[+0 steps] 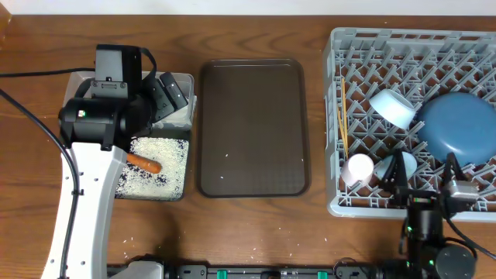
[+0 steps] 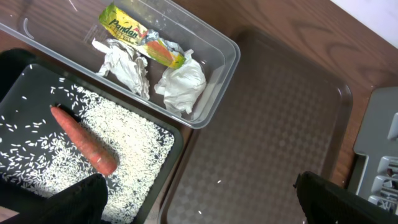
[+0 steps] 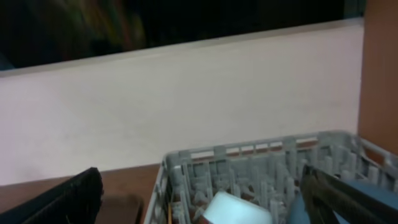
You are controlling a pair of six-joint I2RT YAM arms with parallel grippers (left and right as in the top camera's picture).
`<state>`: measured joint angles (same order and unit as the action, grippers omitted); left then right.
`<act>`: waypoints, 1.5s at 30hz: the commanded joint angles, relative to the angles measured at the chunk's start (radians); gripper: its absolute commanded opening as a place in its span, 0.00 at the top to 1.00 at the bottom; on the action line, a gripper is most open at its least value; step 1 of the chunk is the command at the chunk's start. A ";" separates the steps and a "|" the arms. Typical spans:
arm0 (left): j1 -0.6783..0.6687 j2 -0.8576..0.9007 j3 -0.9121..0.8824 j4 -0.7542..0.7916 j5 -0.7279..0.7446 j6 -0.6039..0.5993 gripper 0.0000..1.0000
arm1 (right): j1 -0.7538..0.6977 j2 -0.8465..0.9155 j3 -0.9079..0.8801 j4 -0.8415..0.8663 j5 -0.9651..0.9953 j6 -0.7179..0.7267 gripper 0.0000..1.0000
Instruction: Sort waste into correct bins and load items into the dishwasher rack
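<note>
Wooden bench: near its left edge, the black tray holds scattered rice and a tapered orange carrot. Only the left wrist view shows wrapper and paper in the clear tub. The left gripper and the right gripper gape wide, empty.

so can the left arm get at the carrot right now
Probably yes: the left fingers are open above the clear tub, and the carrot lies bare on the rice with nothing over it.
</note>
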<state>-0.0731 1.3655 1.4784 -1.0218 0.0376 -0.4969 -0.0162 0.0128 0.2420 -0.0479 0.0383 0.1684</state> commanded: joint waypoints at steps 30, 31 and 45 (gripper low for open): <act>0.005 0.002 -0.004 -0.003 -0.016 0.006 0.01 | 0.032 -0.008 -0.237 -0.021 -0.093 -0.356 0.01; 0.005 0.002 -0.004 -0.003 -0.016 0.006 0.01 | 0.032 -0.008 -0.237 -0.020 -0.079 -0.337 0.01; 0.005 0.002 -0.004 -0.003 -0.016 0.006 0.01 | 0.033 -0.008 -0.237 -0.013 0.087 -0.105 0.01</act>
<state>-0.0731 1.3655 1.4784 -1.0218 0.0376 -0.4969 0.0013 0.0116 0.0071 -0.0608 0.0891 0.0154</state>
